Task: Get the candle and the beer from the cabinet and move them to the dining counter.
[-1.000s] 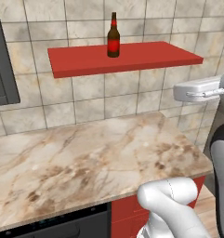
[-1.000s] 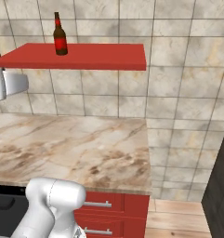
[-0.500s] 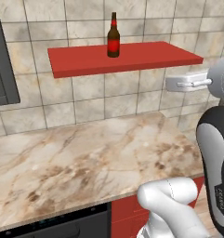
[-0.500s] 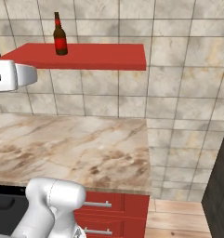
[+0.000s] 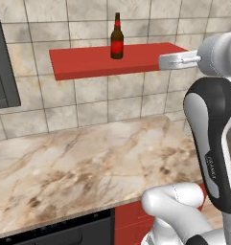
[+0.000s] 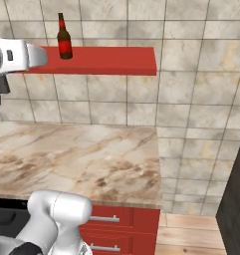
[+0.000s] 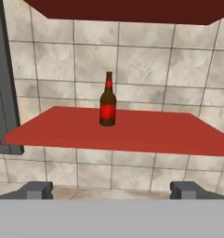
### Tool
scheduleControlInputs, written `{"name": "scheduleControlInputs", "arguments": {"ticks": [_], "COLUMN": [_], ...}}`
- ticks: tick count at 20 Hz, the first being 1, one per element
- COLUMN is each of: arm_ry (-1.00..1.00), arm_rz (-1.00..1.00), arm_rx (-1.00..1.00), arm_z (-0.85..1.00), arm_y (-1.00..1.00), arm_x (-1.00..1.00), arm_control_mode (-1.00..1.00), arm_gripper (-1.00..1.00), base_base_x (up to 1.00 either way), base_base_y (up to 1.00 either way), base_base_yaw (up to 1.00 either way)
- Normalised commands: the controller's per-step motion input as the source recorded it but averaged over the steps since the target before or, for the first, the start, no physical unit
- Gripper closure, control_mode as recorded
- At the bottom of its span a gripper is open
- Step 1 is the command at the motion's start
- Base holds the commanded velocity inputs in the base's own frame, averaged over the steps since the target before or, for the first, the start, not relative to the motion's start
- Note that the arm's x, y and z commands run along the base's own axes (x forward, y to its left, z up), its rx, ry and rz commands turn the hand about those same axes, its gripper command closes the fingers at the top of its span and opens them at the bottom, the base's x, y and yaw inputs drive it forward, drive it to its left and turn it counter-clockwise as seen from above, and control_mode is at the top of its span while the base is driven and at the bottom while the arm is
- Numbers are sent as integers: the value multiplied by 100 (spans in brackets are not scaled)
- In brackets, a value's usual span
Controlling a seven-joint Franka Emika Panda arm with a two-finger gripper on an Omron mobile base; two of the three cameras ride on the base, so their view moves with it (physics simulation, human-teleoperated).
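The beer [image 5: 117, 37] stands upright on the cabinet [image 5: 88, 62], a thin red shelf board on the tiled wall; both also appear in the right base view, the beer [image 6: 64, 38] on the cabinet [image 6: 116, 61]. In the hand view the beer [image 7: 107, 101] stands straight ahead in the middle of the cabinet [image 7: 146, 135]. My gripper [image 5: 164, 61] hovers at shelf height off the board's right front corner, well short of the bottle. It is open, with fingertips [image 7: 36, 189] set wide apart and nothing between them. The candle and the dining counter are out of view.
A marbled counter [image 5: 88, 167] runs below the shelf, over red drawers [image 6: 121, 219] and a black dishwasher [image 5: 64, 234]. A dark grey frame [image 5: 2, 62] hangs on the wall to the left. My arm's raised elbow [image 5: 213, 139] stands at the right.
The hand has swung in towards the shelf's right front corner, and the arm's elbow has risen into the left base view. The bottle has not moved.
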Motion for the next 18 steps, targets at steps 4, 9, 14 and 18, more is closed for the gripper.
{"name": "scheduleControlInputs", "arguments": {"ticks": [4,9,14,18], "arm_ry": [-6,-9,-14,-11], "arm_rz": [0,0,0,0], "arm_rx": [0,0,0,1], "arm_z": [4,12,7,0], "arm_y": [0,0,1,5], "arm_x": [42,48,47,42], "arm_control_mode": [-100,-100,-100,-100], "arm_gripper": [-100,-100,-100,-100], "base_base_x": [0,0,0,0], "base_base_y": [0,0,0,0], "base_base_yaw": [0,0,0,0]}}
